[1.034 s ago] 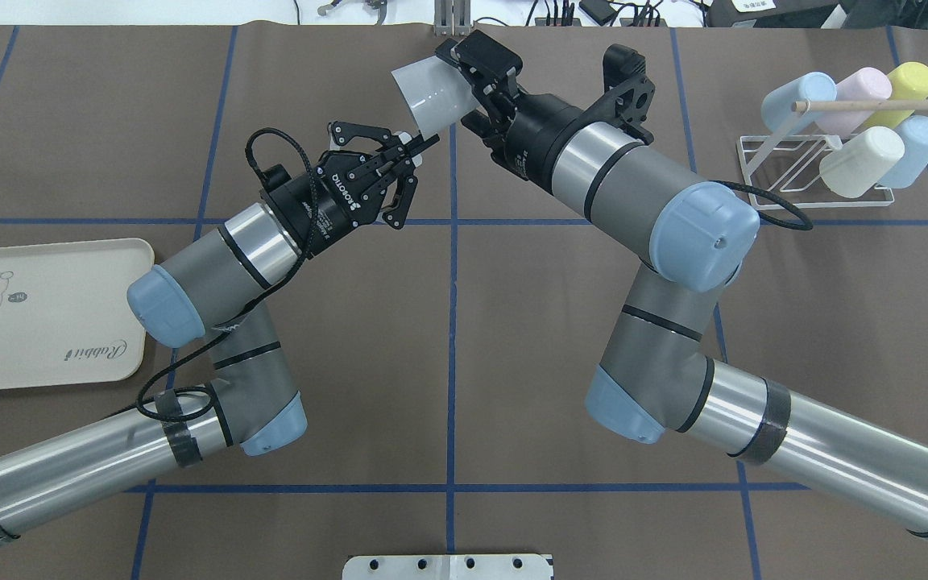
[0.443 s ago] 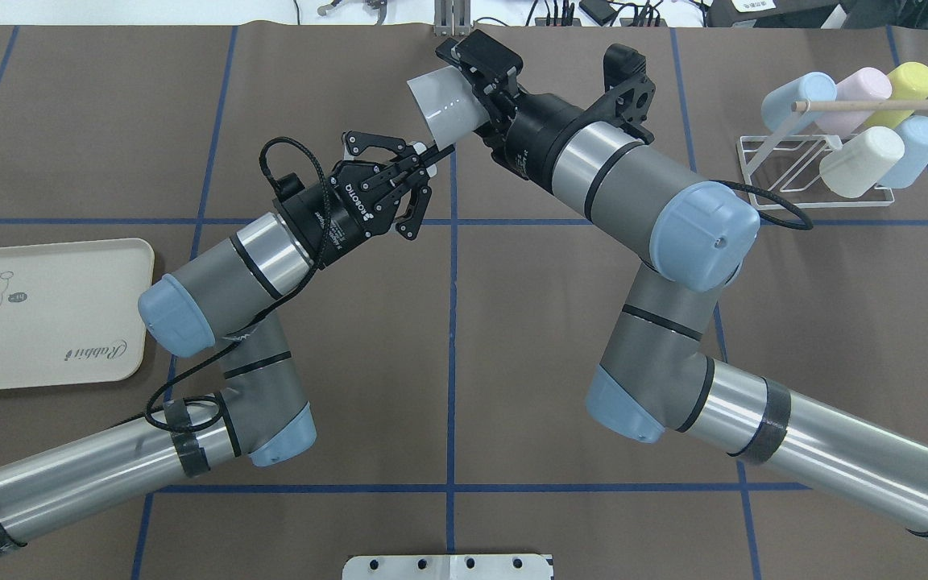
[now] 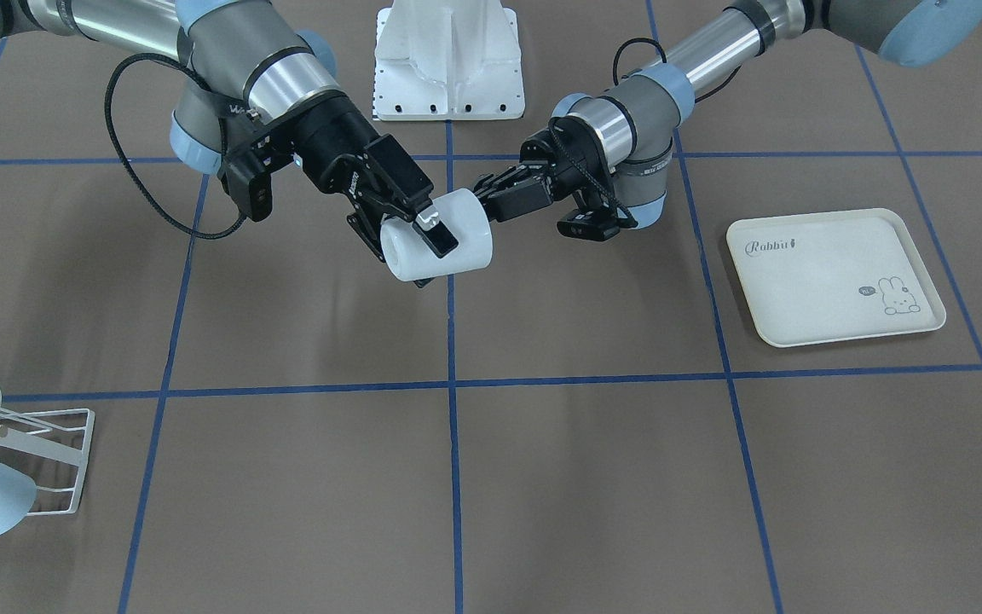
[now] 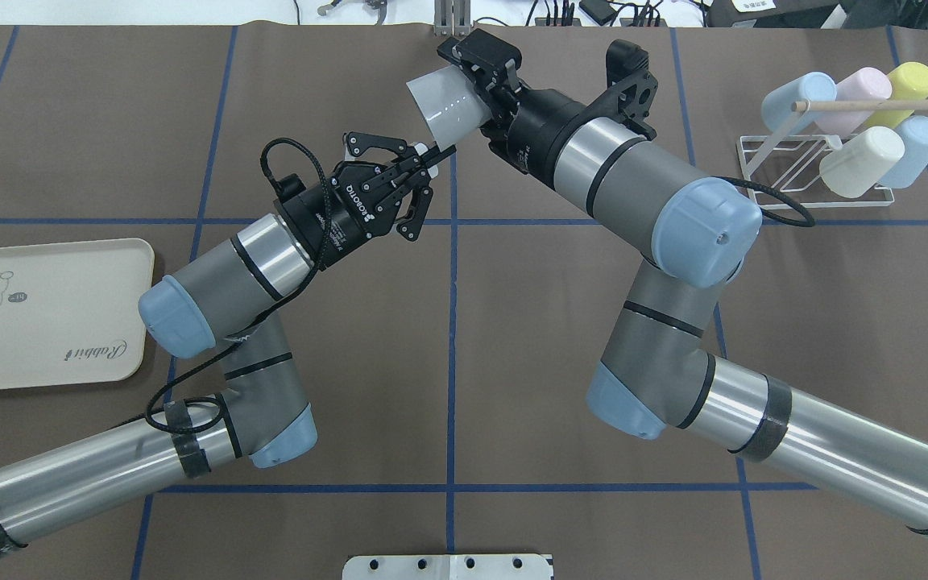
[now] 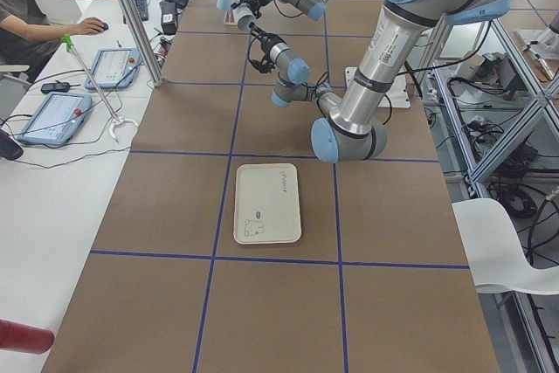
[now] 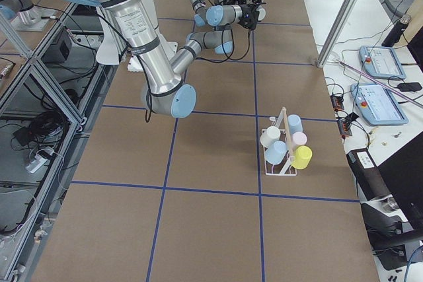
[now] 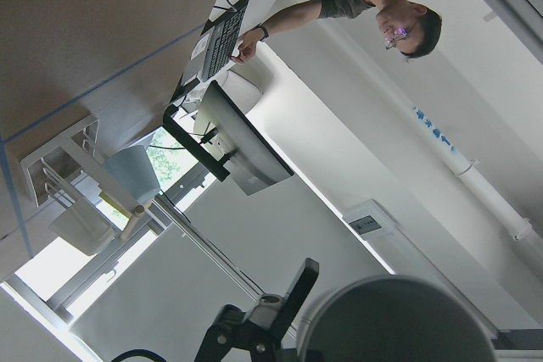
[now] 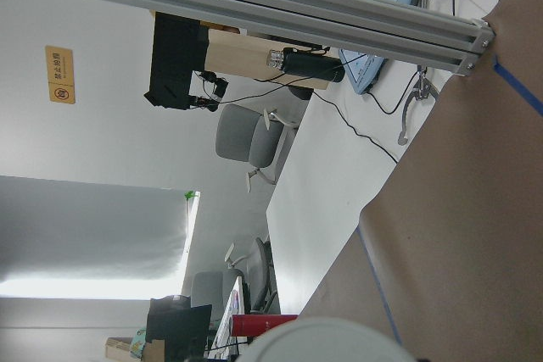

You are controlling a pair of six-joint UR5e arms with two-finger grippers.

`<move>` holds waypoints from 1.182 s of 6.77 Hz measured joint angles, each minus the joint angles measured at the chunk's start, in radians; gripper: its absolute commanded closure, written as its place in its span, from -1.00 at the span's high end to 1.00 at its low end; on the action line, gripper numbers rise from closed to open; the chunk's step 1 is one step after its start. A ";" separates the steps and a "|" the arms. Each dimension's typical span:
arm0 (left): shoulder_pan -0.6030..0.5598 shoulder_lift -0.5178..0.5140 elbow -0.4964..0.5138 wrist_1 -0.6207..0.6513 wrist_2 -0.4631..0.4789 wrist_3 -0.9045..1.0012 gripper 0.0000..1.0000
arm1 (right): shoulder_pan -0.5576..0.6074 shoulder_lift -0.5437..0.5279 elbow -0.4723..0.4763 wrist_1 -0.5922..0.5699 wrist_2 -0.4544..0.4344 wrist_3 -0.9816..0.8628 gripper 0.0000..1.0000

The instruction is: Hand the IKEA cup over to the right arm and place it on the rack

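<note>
The white plastic cup is held on its side above the brown paper-covered table, at 12 o'clock in the overhead view. The black two-finger right gripper is closing around the cup's body from 4 o'clock. The black two-finger left gripper, at the cup's 7 o'clock, pinches its rim. The white wire rack carries five pastel cups and stands at 2 o'clock, well apart. The cream rabbit-print tray lies at 9 o'clock.

Brown, blue-gridded table; cream tray at left; white rack far right.
</note>
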 measured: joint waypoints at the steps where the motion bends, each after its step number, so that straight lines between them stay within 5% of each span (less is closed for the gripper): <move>1: 0.001 0.000 -0.010 0.000 -0.001 -0.001 0.98 | 0.000 0.000 -0.002 0.001 0.001 0.004 -1.00; 6: 0.002 0.003 -0.025 0.003 -0.002 0.083 1.00 | 0.043 0.001 -0.007 0.002 0.012 0.012 -1.00; 8: 0.001 0.004 -0.027 0.003 -0.011 0.161 0.99 | 0.137 -0.012 0.000 -0.005 0.094 0.003 -1.00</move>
